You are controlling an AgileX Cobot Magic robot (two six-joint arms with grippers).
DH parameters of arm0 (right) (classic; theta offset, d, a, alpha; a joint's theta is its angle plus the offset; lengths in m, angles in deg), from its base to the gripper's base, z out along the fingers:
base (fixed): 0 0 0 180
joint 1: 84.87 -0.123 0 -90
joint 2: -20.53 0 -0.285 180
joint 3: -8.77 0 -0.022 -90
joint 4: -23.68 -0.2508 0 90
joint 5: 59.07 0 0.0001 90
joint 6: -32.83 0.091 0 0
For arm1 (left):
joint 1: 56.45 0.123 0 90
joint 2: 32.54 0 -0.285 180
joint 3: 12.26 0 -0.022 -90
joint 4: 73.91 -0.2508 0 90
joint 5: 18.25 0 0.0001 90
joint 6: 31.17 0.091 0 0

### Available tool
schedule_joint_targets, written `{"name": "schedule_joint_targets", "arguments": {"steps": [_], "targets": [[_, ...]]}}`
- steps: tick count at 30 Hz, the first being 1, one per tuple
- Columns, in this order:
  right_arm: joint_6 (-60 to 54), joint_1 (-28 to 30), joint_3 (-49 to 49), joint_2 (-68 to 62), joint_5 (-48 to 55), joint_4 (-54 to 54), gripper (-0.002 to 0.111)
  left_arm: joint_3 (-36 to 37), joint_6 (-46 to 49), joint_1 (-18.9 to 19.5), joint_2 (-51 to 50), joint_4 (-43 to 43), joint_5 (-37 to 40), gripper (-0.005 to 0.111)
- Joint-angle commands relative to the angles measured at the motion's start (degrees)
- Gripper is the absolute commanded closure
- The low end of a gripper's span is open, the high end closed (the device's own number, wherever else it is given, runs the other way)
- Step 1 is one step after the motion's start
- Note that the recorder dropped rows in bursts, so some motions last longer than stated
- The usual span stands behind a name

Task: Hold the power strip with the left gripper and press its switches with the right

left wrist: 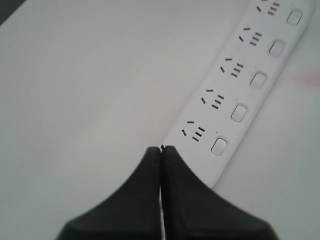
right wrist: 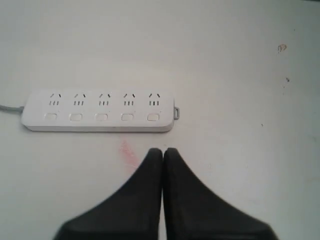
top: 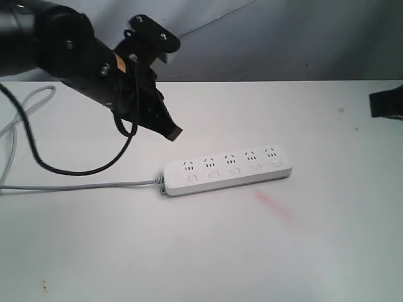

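Long white power strip (top: 227, 170) flat on a white tabletop (top: 189, 258), five sockets (top: 230, 157) in a row along its length. The switches (top: 234, 170) in a matching row, one beside each socket, along the long side facing the right gripper (right wrist: 162, 151). Thin grey cord (top: 82, 185) running out of one short end of the strip and away across the tabletop. By that cord end, on the socket side, the left gripper (top: 169, 131), jaws clenched tip to tip with only a hairline seam between them, grasping nothing; hovering clear above the strip. Loose black cable (top: 75, 168) drooping from the left arm (top: 56, 44) down close to the grey cord. On the switch side of the strip, well away from it and high above the table, the right gripper with jaws likewise pressed together and empty, tips well clear of a faint pink smear (right wrist: 127, 152) just beside the strip's long edge.
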Motion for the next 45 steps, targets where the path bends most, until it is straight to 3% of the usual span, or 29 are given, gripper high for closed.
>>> {"name": "schedule_joint_targets", "arguments": {"steps": [1, 10, 23, 34, 37, 45], "targets": [[1.5, 0.4, 3.3, 8.5, -0.6, 0.5, 0.108, 6.8, -5.4, 0.1, 8.7, 0.7, -7.7, 0.107], [4.5, 0.4, 11.4, 23.7, -3.1, 2.4, 0.108, 24.0, -10.4, 0.1, 27.0, 0.6, -22.8, 0.107], [10.7, 0.4, 20.2, 38.7, 0.3, 5.6, 0.108, 37.2, -13.6, 0.1, 45.8, 0.6, -24.3, 0.107], [14.1, 0.4, 26.8, 45.3, -5.6, 7.0, 0.108, 50.6, -15.1, 0.1, 59.8, 1.3, -39.1, 0.107], [17.7, 0.4, 29.2, 46.3, -7.7, 9.8, 0.108, 54.8, -15.0, 1.8, 62.8, 4.6, -42.4, 0.107], [26.2, 0.4, 29.7, 53.1, -6.5, 17.1, 0.108, 64.9, -14.9, 11.4, 70.7, 7.9, -44.5, 0.107]]}}
